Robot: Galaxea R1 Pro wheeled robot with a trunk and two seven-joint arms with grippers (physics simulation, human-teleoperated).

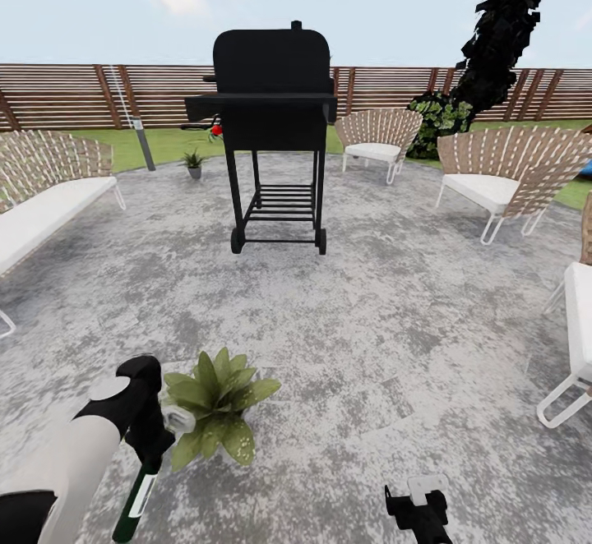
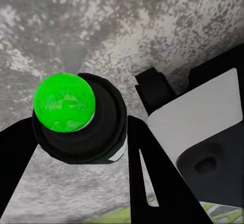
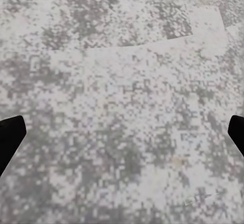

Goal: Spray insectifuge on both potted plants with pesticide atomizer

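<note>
My left gripper is shut on the pesticide atomizer, a slim dark bottle with a white label that hangs down from the fingers at the lower left of the head view. In the left wrist view the bottle's round end glows bright green between the black fingers. The broad-leaved potted plant stands on the patio just right of that gripper. The spikier potted plant sits far off, left of the grill. My right gripper hangs open over bare stone.
A black grill with a red knob stands mid-patio. White woven chairs ring the right side and a sofa the left. A brown slatted fence and lawn lie behind. A dark tree rises at the back right.
</note>
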